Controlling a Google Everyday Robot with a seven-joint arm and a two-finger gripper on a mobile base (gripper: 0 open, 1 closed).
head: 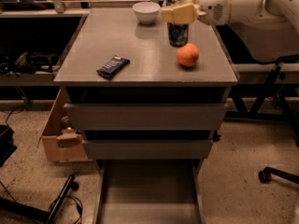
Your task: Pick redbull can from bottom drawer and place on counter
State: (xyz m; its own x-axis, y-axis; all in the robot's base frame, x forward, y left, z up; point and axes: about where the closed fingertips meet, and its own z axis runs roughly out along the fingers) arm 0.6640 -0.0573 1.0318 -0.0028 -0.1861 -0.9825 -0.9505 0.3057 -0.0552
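The redbull can (178, 31), blue and silver with a shiny top, is held upright at the back right part of the grey counter (140, 64). My gripper (179, 13) comes in from the right and is shut on the can's upper half. Whether the can's base touches the counter I cannot tell. The bottom drawer (147, 192) is pulled open below, its flat grey floor bare.
An orange (188, 55) sits below the can and a little to its right. A white bowl (145, 12) stands at the back. A dark blue snack packet (113, 66) lies at the left. A cardboard box (60, 134) and cables are on the floor left; a chair base (275, 174) right.
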